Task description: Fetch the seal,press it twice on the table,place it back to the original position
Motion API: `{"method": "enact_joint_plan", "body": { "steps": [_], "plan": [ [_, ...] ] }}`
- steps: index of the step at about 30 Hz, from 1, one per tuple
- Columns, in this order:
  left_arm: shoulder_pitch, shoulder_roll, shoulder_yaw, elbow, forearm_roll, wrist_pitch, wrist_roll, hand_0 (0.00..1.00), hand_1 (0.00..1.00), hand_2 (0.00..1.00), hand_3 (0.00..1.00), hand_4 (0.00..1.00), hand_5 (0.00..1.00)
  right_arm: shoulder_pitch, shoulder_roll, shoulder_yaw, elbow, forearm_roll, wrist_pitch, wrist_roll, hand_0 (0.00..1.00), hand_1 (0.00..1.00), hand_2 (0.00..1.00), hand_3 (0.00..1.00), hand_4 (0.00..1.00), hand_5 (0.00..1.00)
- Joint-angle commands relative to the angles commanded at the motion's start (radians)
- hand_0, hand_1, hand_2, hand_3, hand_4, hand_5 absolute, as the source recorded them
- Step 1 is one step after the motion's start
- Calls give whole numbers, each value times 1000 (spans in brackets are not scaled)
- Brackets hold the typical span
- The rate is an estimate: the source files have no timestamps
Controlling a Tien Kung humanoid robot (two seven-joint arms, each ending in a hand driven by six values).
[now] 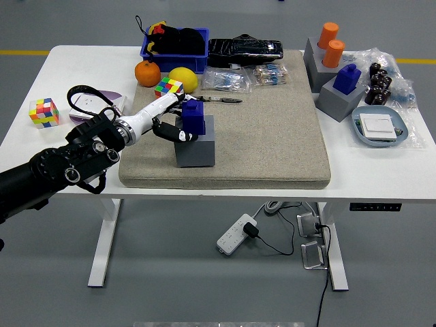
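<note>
Seal [193, 118] between left hand's [170, 122] open fingers.

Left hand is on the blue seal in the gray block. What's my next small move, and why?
Probably draw the hand back. The left hand has its fingers open around the blue seal, which sits upright in the gray block on the mat.

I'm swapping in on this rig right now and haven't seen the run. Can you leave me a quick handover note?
Left robot hand: fingers open around the blue seal, which sits upright in its grey holder block on the beige mat.
Right robot hand: out of view.
A second blue seal stands in another grey block at the far right.
Done: seal reached and gripped. Whether it has been pressed cannot be told.
Left: confirm presses, draw the hand back.
</note>
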Motion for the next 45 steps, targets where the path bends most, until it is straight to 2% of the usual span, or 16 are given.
{"method": "enact_joint_plan", "body": {
  "steps": [3, 16, 20, 21, 26, 27, 30, 33, 34, 38, 39, 40, 45],
  "plan": [
    [0, 2, -3, -1, -1, -4, 5, 874, 900, 877, 870, 975, 28, 0, 0, 2, 1, 0, -1, 1, 814, 715, 684, 691, 727, 506],
    [1, 13, -29, -1, -5, -7, 1, 872, 898, 870, 868, 978, 59, -1, 3, 5, 1, 0, -2, 1, 813, 715, 684, 691, 727, 506],
    [2, 20, -54, 8, -8, -25, 3, 872, 898, 870, 868, 978, 59, -2, 2, 8, 1, -1, -3, 1, 813, 715, 684, 691, 727, 506],
    [2, 21, -59, 9, -9, -35, 9, 958, 998, 998, 998, 998, 367, -3, 2, 8, 0, -1, -2, 1, 813, 715, 684, 691, 727, 506],
    [2, 29, -87, 12, -17, -106, 25, 958, 998, 998, 998, 998, 367, -5, 6, 14, -1, -3, -2, 1, 813, 715, 684, 691, 727, 506],
    [2, 31, -93, 12, -18, -119, 27, 998, 998, 998, 998, 998, 527, -5, 6, 15, -1, -2, -2, 1, 813, 714, 684, 691, 727, 506],
    [3, 35, -105, 7, -22, -157, 35, 998, 998, 998, 998, 998, 527, -5, 7, 16, -1, -3, -1, 1, 813, 714, 684, 691, 727, 506],
    [6, 42, -112, -5, -23, -177, 37, 998, 998, 998, 998, 998, 527, -3, 6, 16, 0, -3, -3, 1, 813, 714, 684, 691, 727, 506],
    [7, 45, -114, -7, -25, -177, 33, 998, 998, 998, 998, 998, 583, -2, 6, 16, 1, -2, -4, 1, 814, 715, 684, 691, 727, 506],
    [12, 58, -125, -7, -35, -177, 18, 998, 998, 998, 998, 998, 583, -1, 6, 17, 1, -3, -5, 2, 814, 715, 684, 691, 727, 506],
    [12, 61, -126, -6, -37, -175, 14, 998, 998, 998, 998, 998, 632, -1, 7, 18, 0, -3, -4, 2, 814, 715, 684, 691, 727, 506],
    [12, 64, -127, -5, -38, -171, 9, 998, 998, 998, 998, 998, 632, -2, 7, 19, -1, -3, -3, 2, 814, 715, 684, 691, 727, 506],
    [23, 85, -146, 28, -106, -86, -78, 998, 998, 998, 998, 998, 632, -5, 10, 23, -5, -8, -1, 2, 814, 715, 684, 691, 727, 506]
  ]
}}
